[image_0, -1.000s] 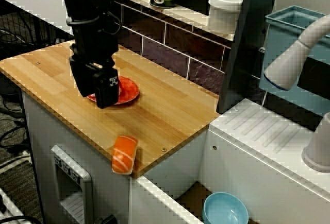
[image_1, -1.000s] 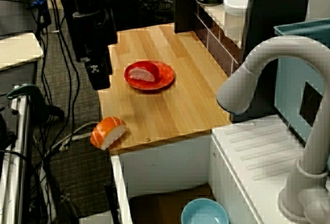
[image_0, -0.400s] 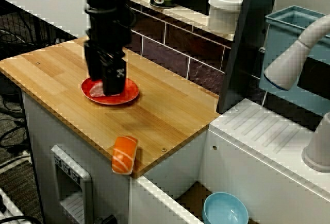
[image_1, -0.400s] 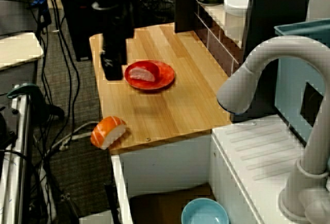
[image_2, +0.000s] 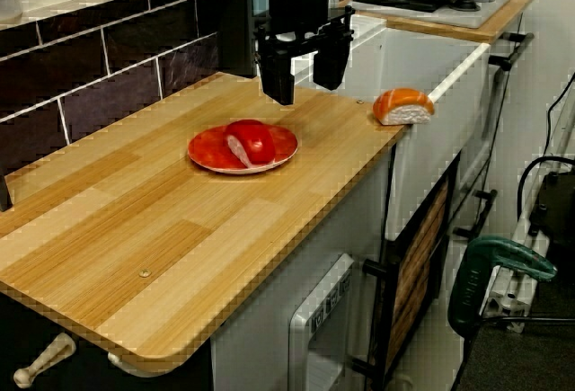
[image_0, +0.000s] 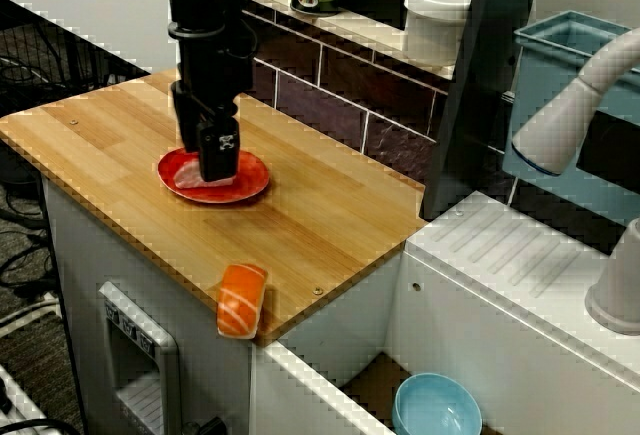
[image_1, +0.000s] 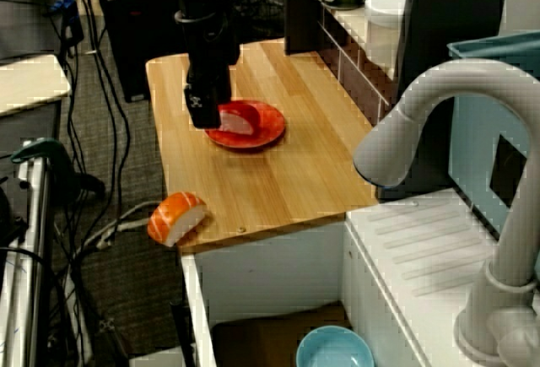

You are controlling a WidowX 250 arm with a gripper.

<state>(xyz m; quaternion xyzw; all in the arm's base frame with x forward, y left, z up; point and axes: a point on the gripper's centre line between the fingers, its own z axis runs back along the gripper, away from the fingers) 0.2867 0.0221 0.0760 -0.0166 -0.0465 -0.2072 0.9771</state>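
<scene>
The black claw (image_2: pixel 304 69) hangs with its two blocky fingers apart, beside a glossy round red plate (image_2: pixel 208 151). On the plate lies a domed red tuna sushi piece (image_2: pixel 252 142). The table (image_2: pixel 135 220) is pale, striped wood. An orange salmon sushi piece (image_2: pixel 403 105) sits at its edge, well apart.

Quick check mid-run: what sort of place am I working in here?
Probably a toy kitchen: light wooden countertop with dark tiled backsplash, grey plastic faucet beside it, and an orange toy sushi piece at the counter's edge.
</scene>
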